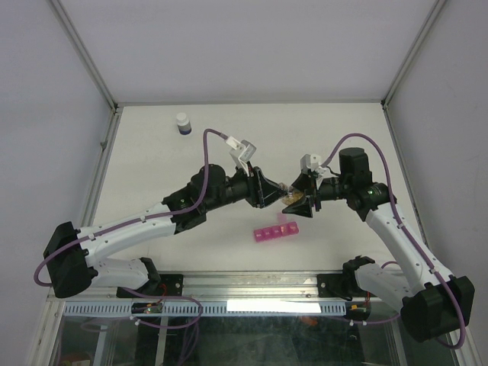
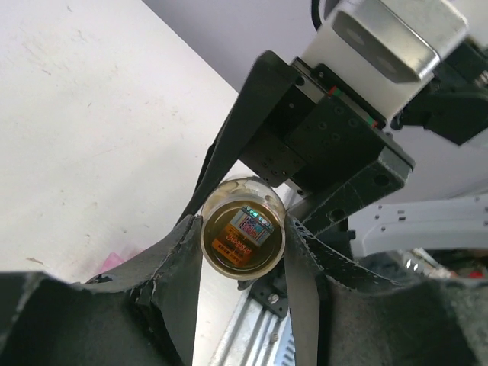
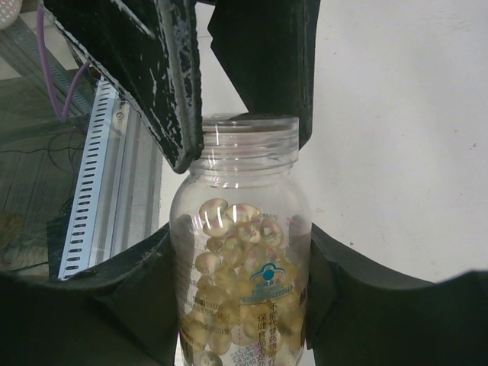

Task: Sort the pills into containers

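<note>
Clear plastic pill bottle sat clamped in my right gripper, mouth facing my left gripper, which pinched its neck, prob. to steady it. Pink containers lay on table just below both.

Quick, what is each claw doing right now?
Left gripper: closed on the pill bottle at its neck.
Right gripper: closed around the bottle's body.

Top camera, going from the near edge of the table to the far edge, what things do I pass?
Pink pill box → clear pill bottle, held in the air → white-capped bottle
</note>
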Controlling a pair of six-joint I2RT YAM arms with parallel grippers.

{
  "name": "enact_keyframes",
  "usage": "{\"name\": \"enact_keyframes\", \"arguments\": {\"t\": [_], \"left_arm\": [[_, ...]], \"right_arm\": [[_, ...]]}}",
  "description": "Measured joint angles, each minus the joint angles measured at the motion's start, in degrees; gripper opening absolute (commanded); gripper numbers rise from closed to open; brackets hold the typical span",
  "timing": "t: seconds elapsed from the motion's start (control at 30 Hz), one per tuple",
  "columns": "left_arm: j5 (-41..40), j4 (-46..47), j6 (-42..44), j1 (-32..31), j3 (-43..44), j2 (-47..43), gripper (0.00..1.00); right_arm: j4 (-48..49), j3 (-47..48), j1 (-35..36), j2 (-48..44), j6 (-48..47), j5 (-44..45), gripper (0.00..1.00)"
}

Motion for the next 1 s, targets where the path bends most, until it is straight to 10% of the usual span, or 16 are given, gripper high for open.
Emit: {"name": "enact_keyframes", "arguments": {"t": [0.33, 0.53, 1.0], "left_arm": [[18.4, 0.5, 25.9, 3.3, 0.7, 0.9, 0.42], [30.0, -4.2, 44.6, 5.7, 3.1, 2.7, 0.91], [20.9, 16.3, 29.9, 9.0, -12.9, -11.4, 0.99]], "right_arm": [[-2.6, 0.0, 0.3, -0.1, -0.8, -1.6, 0.0], [-2.1, 0.1, 0.1, -0.2, -0.9, -1.7, 0.0], [-0.6, 0.2, -0.1, -0.2, -1.0, -1.4, 0.0]]}}
